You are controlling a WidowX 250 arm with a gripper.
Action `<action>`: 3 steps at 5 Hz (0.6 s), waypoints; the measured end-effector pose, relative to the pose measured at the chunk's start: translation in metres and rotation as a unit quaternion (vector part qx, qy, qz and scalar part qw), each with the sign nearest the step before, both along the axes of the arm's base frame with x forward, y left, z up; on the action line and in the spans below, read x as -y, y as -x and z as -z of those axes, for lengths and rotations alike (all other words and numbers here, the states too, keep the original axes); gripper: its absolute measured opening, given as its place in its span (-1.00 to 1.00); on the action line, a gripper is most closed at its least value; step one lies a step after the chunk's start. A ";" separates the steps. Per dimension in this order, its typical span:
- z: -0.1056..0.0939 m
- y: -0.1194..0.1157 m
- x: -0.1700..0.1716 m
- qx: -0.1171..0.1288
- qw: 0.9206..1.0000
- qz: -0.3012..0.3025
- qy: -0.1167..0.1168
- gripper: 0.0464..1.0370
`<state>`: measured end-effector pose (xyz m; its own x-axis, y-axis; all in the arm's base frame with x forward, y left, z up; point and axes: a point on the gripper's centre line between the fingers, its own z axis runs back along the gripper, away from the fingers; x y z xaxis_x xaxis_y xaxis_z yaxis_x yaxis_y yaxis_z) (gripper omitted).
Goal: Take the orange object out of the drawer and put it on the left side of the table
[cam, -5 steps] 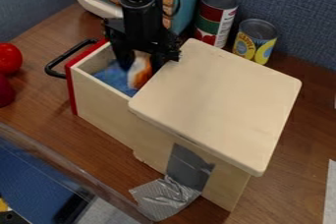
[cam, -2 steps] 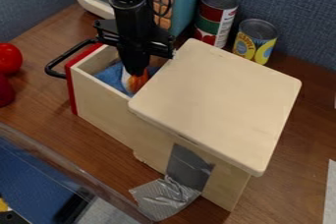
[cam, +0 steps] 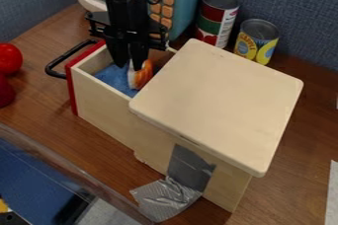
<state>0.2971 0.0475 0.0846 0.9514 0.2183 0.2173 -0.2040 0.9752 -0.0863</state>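
The gripper [cam: 129,65] hangs over the pulled-out drawer [cam: 100,99], its fingers pointing down and parted by a narrow gap. The orange object [cam: 143,74], with a white side, is in the drawer above the blue cloth [cam: 116,79], near the edge of the wooden top. It sits at the lower right of the gripper, against or just behind the right finger, which partly covers it. I cannot tell whether they touch.
The drawer's black handle [cam: 55,66] sticks out left. Red round items [cam: 9,59] stand at the left edge. Behind are a teal toy microwave [cam: 187,3] and two cans [cam: 256,41]. The wooden cabinet top [cam: 218,103] rises right of the drawer.
The gripper's fingers were wide apart around the orange object, then came together, and now stand slightly apart. The gripper has shifted left; the object has shifted only slightly and looks turned.
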 end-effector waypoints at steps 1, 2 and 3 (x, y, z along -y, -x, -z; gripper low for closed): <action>0.004 0.001 0.000 -0.007 1.000 0.002 0.000 0.61; 0.007 -0.001 0.000 -0.005 1.000 0.000 -0.001 0.95; 0.013 0.000 -0.001 -0.009 1.000 -0.005 -0.002 0.84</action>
<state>0.2971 0.0487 0.0712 0.9530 0.2265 0.2012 -0.2149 0.9735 -0.0779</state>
